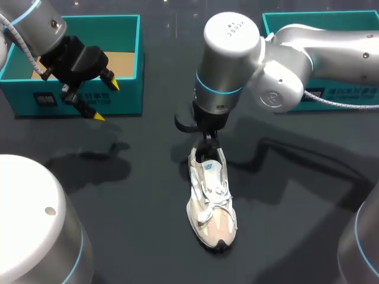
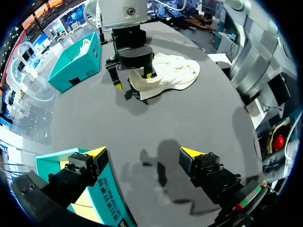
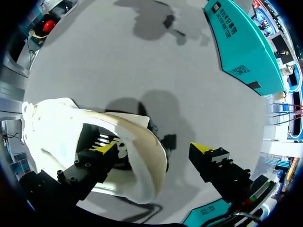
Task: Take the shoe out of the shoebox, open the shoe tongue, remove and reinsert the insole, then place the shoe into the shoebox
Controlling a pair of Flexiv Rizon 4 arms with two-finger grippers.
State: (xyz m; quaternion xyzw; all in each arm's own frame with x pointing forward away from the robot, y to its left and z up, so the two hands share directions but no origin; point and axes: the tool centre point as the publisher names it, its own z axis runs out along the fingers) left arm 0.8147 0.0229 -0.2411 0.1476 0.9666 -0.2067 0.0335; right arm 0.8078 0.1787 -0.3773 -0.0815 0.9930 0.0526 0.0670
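Right gripper (image 3: 155, 150) spread wide, one finger inside heel opening of shoe (image 1: 213, 207), other outside heel, not clamped. Left gripper (image 1: 105, 100) wide, holding nothing, over front wall of shoebox (image 1: 131, 97).

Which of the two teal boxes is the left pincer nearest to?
The left-hand teal cardboard box: the left pincer hangs at its front wall. The other teal box sits far right, behind the right arm.

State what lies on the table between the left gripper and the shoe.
Nothing stands there. Only bare dark table, crossed by shadows, separates the left gripper from the shoe. The head view shows this most plainly, and the left wrist view agrees.
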